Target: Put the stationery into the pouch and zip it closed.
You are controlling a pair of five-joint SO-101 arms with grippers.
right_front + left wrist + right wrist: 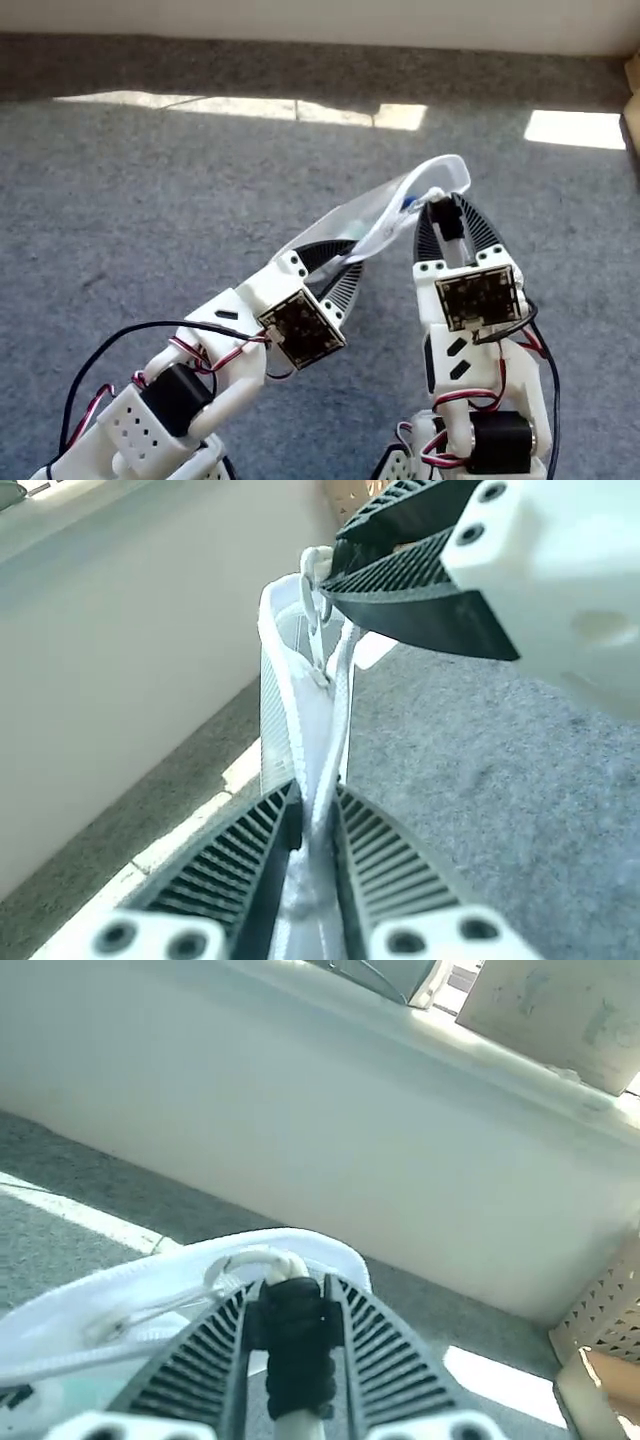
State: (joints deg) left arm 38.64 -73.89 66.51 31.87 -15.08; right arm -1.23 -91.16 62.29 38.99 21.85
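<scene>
Grey carpet (130, 220) is the work surface here, running under both arms. Closest in, the left gripper (315, 815) is pinched tight on one end of the white pouch (395, 210), which hangs stretched in the air between the two arms, off the carpet. A bit farther out, the right gripper (290, 1295) is squeezed onto the black zipper pull (293, 1345) at the pouch's other end (can't make out what's inside). Beyond that, sunlit strips (250, 107) cross the carpet, then comes a white wall (300, 18) with a woven basket (605, 1305) beside it.
</scene>
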